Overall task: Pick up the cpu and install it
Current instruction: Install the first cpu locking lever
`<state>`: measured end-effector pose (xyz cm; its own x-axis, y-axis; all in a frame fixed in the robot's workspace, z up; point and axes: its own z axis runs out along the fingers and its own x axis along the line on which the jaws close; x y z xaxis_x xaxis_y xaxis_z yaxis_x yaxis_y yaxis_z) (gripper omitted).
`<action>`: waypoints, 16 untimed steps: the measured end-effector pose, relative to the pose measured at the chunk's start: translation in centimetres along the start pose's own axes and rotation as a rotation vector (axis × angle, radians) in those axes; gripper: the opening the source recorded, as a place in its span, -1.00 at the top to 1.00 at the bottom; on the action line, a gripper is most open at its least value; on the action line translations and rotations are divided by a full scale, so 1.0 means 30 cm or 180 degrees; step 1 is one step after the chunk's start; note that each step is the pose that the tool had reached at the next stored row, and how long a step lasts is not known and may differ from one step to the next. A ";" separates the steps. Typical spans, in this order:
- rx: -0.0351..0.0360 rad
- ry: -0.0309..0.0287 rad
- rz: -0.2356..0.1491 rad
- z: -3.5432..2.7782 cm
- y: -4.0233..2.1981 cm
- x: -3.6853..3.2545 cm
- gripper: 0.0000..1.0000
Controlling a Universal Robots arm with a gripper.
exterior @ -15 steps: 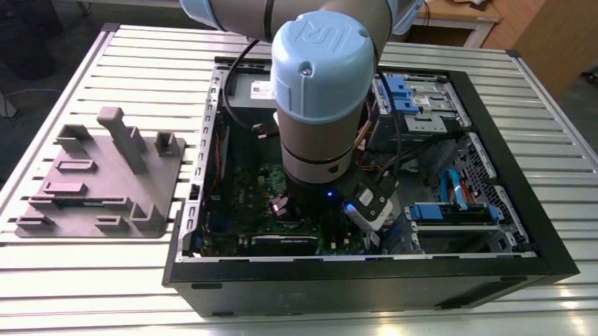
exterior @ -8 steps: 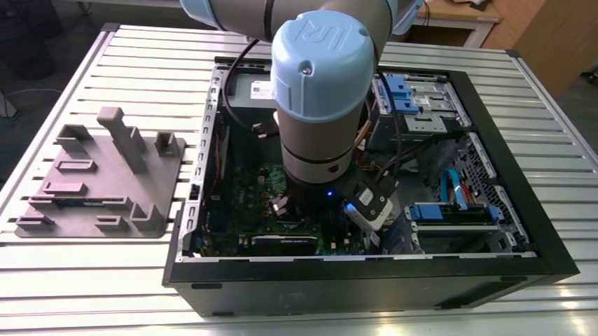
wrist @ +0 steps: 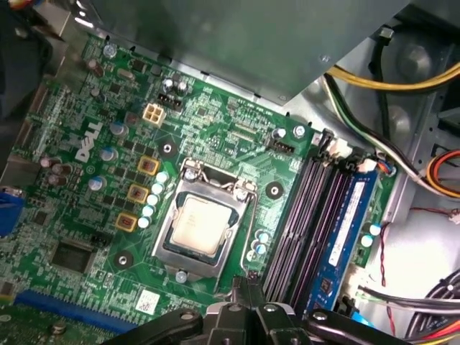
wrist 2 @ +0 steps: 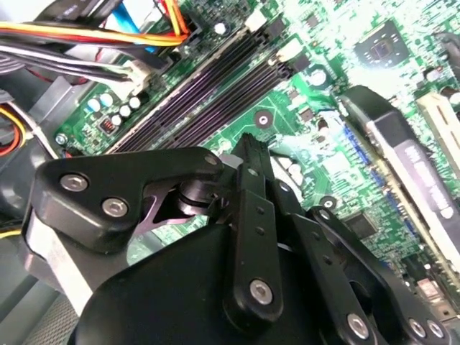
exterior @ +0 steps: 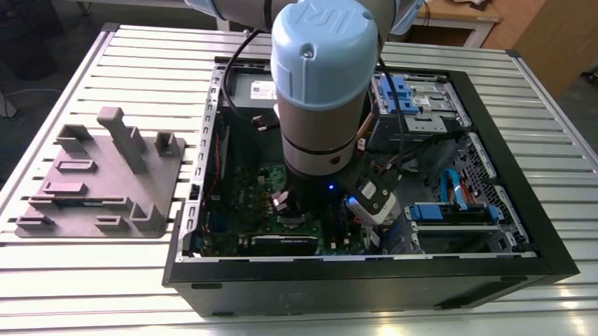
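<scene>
The cpu [wrist: 200,224], a small square chip with a silvery-beige top, lies flat inside the silver socket frame [wrist: 238,198] on the green motherboard [wrist: 215,144]. In the first wrist view my gripper [wrist: 244,286] hovers just beside the socket's edge, its black fingertips pressed together with nothing between them. In the second wrist view the gripper [wrist 2: 249,147] points down at the board near the memory slots [wrist 2: 208,97]. In the exterior view the arm [exterior: 323,77] reaches down into the open computer case [exterior: 374,266].
A grey plastic tray [exterior: 94,175] lies on the slatted table at the exterior view's left of the case. Black memory slots and a blue stick [wrist: 345,230] run beside the socket. Yellow, orange and black cables [wrist: 402,79] and blue drive bays [exterior: 449,213] crowd the case.
</scene>
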<state>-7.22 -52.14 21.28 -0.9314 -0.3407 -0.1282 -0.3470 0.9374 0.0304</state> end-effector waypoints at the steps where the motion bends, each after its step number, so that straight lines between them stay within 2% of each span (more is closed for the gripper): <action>1: 0.0000 0.0000 0.0000 0.001 0.007 -0.003 0.80; 4: 0.0001 0.0000 0.0001 0.002 0.027 -0.010 0.80; 8: 0.0001 0.0000 0.0005 0.003 0.042 -0.013 0.80; 16: 0.0003 -0.0005 0.0019 0.002 0.064 -0.001 0.80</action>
<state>-7.87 -50.33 21.27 -0.9332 -0.3351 -0.1297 -0.3415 0.9394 0.0301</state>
